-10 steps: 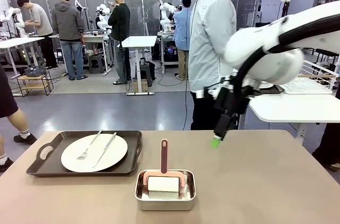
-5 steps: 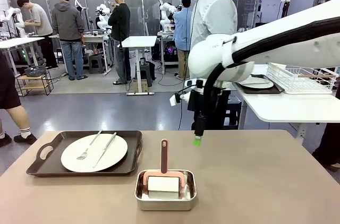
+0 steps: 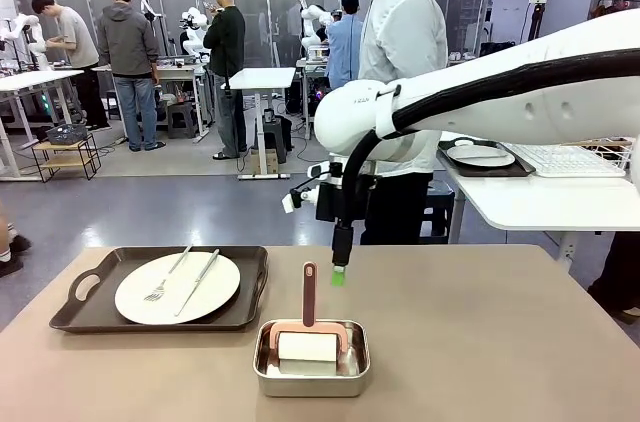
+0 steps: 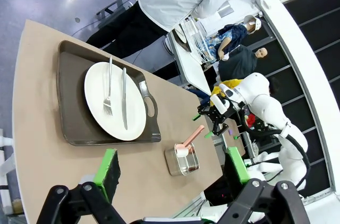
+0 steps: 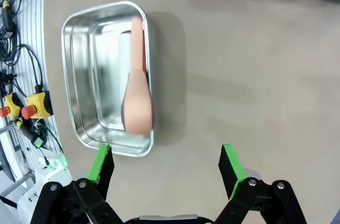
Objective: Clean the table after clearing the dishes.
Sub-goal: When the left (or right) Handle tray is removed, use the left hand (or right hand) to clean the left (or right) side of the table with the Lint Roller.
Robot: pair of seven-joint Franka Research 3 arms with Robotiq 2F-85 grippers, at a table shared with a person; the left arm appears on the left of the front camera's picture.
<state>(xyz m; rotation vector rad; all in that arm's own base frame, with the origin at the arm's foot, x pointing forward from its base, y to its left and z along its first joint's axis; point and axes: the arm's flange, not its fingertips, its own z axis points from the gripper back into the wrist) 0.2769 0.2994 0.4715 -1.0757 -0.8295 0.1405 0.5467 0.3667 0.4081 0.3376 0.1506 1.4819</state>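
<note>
Front view: my right tool [image 3: 338, 277] hangs pads-down over the desk [image 3: 480, 342], just beside the handle of the pink-handled cleaner [image 3: 309, 292], not touching it. The cleaner's white block rests in the small steel pan [image 3: 268, 370] near my edge of the desk.

Right wrist view: right tool [image 5: 167, 165] has its fingers spread wide with nothing between them. The pan [image 5: 79, 75] lies below and to one side, the cleaner [image 5: 139, 91] propped over its rim.

Left wrist view: left tool [image 4: 171, 166] is likewise spread wide and empty, high above the desk.

Dishes: one white plate [image 3: 135, 302] with fork [image 3: 165, 277] and knife [image 3: 200, 280] sits on the dark tray [image 3: 80, 317] at the desk's left. A second plate [image 3: 480, 155] sits on a dark tray on the white-topped table [image 3: 540, 207] at far right. A person [image 3: 400, 52] stands at the far side.
</note>
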